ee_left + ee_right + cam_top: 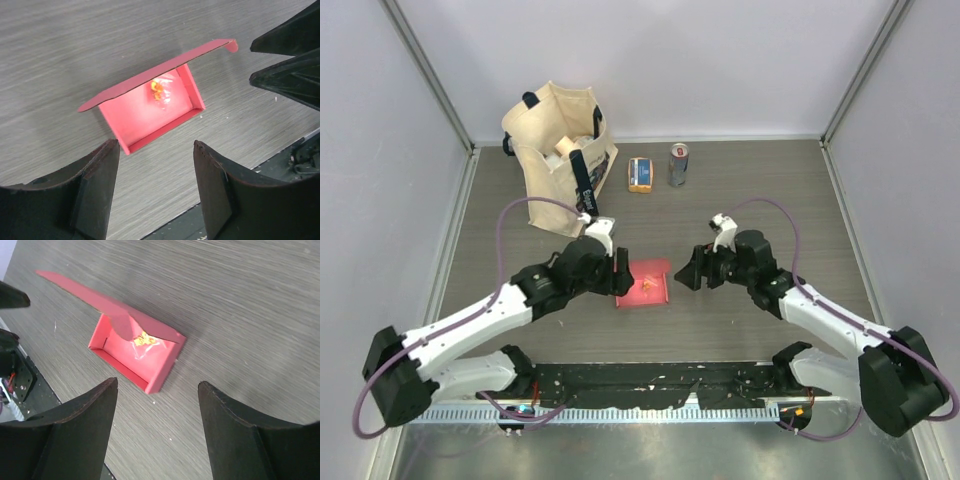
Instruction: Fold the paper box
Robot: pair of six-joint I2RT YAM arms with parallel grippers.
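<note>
The paper box [645, 288] is a pinkish-red card tray lying open on the table between the arms, its lid flap [656, 266] raised at the far side. A small clear wrapped sweet [159, 92] lies inside it. My left gripper [623, 274] is open and empty just left of the box; the box [150, 110] lies ahead of its fingers in the left wrist view. My right gripper [684, 276] is open and empty just right of the box, and the box [137, 355] lies ahead of its fingers in the right wrist view.
A beige tote bag [560, 150] stands at the back left. A small orange-and-blue packet [640, 174] and a can [678, 164] stand behind the box. A black rail [660, 378] runs along the near edge.
</note>
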